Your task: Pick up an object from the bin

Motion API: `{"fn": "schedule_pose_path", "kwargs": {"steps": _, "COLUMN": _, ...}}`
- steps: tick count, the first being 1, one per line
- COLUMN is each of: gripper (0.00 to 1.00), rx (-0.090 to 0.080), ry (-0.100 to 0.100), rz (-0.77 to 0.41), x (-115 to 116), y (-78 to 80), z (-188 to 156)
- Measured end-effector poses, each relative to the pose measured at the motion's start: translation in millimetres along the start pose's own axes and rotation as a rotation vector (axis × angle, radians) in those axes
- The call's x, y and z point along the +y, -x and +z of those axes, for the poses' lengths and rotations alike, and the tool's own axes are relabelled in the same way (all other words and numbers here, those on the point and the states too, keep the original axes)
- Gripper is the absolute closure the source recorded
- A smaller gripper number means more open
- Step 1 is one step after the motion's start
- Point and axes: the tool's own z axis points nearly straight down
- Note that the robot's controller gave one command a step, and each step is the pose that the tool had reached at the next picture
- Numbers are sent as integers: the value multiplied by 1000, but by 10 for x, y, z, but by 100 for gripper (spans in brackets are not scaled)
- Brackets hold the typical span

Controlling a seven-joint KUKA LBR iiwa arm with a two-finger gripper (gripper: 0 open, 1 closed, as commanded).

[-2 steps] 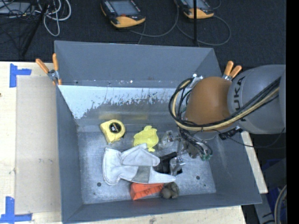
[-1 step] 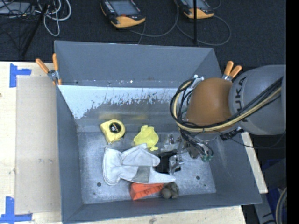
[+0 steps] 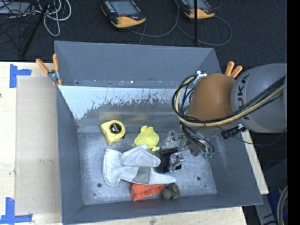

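Jaws: low, right of frame centre, beside black object [image 3: 164, 162] and white work glove [image 3: 125, 165]; open or closed, cannot tell. Nothing lifted; pick outstanding.

Grey metal bin [image 3: 89, 172], sloped walls, flat speckled floor, centre of frame. Floor bare along left side and lower right corner.

On floor, mid-frame cluster:
- yellow tape measure [image 3: 113, 131], upper left of cluster, apart from the rest
- crumpled yellow soft thing [image 3: 147, 137], just right of it
- white work glove [image 3: 129, 165], flat, below both, touching the yellow thing
- black object [image 3: 165, 159], at glove's right edge, partly hidden
- orange-red item [image 3: 146, 190], under glove's lower edge, near front wall
- brownish-grey lump [image 3: 171, 191], touching its right end
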Motion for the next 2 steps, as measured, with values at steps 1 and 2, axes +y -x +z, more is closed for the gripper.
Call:
{"fn": "schedule_pose_path", "kwargs": {"steps": 1, "gripper": 100, "rx": -13, "ry": -5, "rz": 1, "x": -17, "y": 17, "z": -7}}
{"fn": "schedule_pose_path", "kwargs": {"steps": 2, "gripper": 100, "rx": -13, "ry": -5, "rz": 2, "x": -17, "y": 16, "z": -7}}
